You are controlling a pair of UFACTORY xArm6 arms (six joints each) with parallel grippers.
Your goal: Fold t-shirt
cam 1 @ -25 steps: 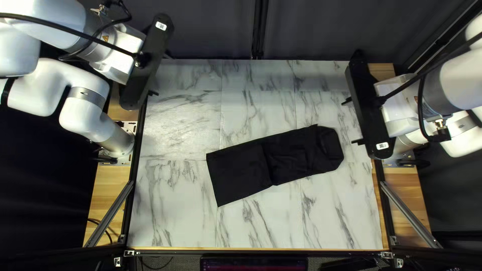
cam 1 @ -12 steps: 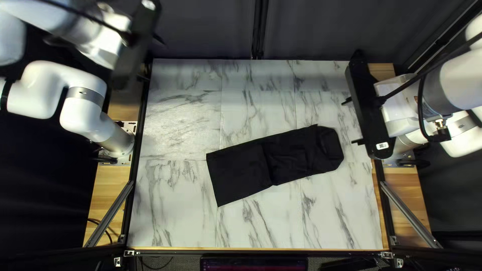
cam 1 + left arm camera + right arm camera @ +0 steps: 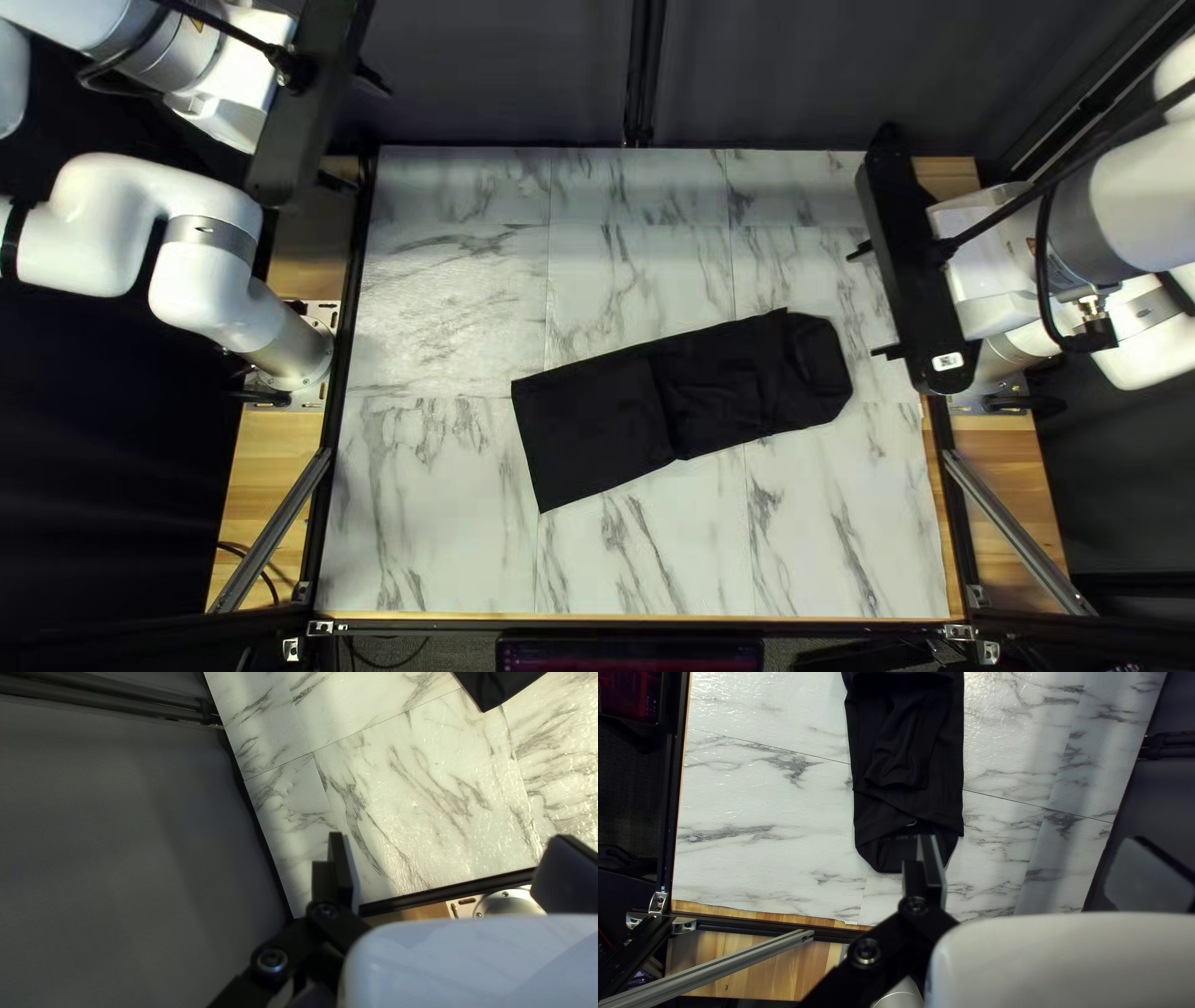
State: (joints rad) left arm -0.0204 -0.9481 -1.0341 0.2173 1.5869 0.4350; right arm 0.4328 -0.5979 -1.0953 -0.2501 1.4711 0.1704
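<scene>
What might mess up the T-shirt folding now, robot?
Maybe three things. The T-shirt lies in a long strip with wrinkled cloth partway along, so another fold might turn out lumpy. Its layers are stacked, so my open right claw, near the narrower end, might pinch just the top one and pull the stack apart. And my open left claw is away from the shirt, so if the right one tugged alone, the whole strip might slide or twist.

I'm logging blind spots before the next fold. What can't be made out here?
T-shirt's inner layers, all views: hidden under its top layer.
Most of the t-shirt, left wrist view: cut off by the edge.
T-shirt's end farther from the right gripper, right wrist view: cut off by the edge.
Left arm, top left view: partly cut off.
</scene>
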